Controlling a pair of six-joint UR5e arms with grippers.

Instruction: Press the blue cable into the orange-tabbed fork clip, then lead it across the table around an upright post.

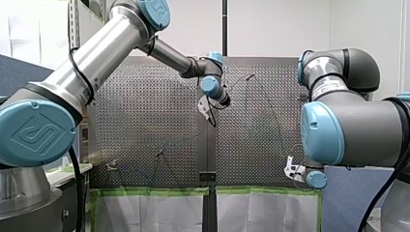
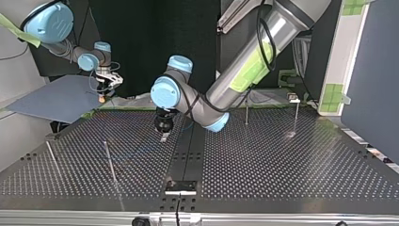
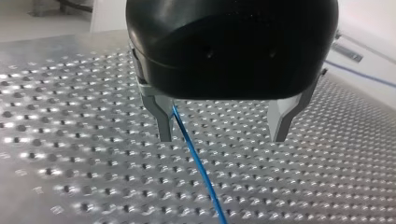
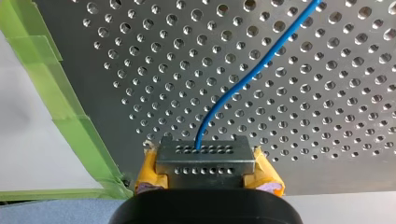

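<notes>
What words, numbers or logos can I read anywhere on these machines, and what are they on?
No word or number reads clearly.
Blue joint cap on my left arm: a raised, framed logo, its letters not legible.
Label on my right arm's silver ring: too small and blurred to read.
</notes>
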